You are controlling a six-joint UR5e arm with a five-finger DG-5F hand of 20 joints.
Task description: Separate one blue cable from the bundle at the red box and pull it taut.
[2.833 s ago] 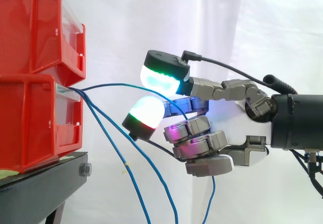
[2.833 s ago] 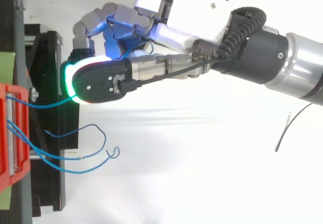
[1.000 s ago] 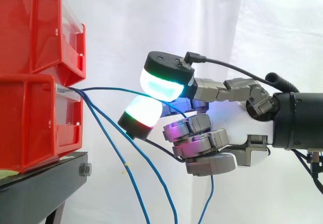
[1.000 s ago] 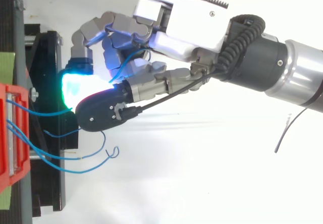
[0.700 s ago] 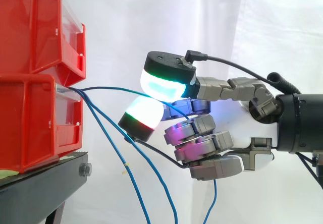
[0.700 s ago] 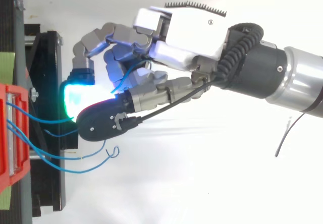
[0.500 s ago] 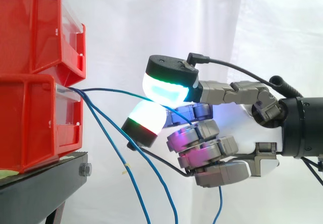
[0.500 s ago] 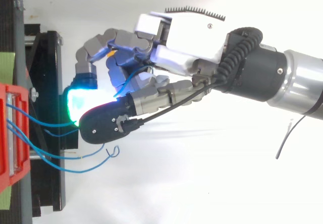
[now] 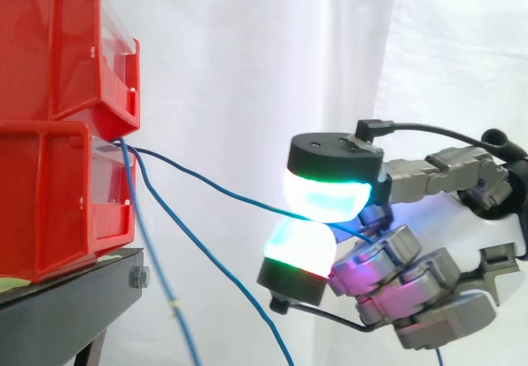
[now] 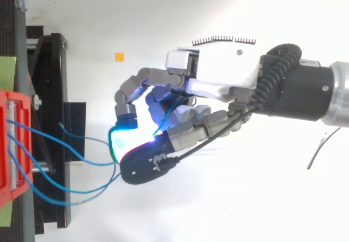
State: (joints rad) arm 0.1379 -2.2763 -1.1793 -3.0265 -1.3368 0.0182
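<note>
Two red bins (image 9: pixel 58 127) are stacked at the left on a black stand (image 9: pixel 74 300). Several blue cables leave the front of the lower bin (image 10: pixel 11 144). One blue cable (image 9: pixel 214 187) runs almost straight, slanting down to the right, into my hand (image 9: pixel 429 283). A glowing thumb pad (image 9: pixel 326 193) and a finger pad (image 9: pixel 299 249) pinch it between them; the other fingers are curled. Seen from above, my hand (image 10: pixel 223 81) sits well right of the stand, and the pinched cable (image 10: pixel 60 138) reaches it from the bin. The other cables (image 9: pixel 157 283) hang slack below.
A white curtain hangs behind everything. A small orange marker (image 10: pixel 119 57) lies on the white surface above my hand. The loose cables (image 10: pixel 65 202) loop over the stand's edge (image 10: pixel 52 89) toward my fingers. Open white surface lies to the right and below.
My hand has moved right, away from the bins, and lower, drawing the pinched cable with it. That cable now runs straighter; the orange marker has come into sight.
</note>
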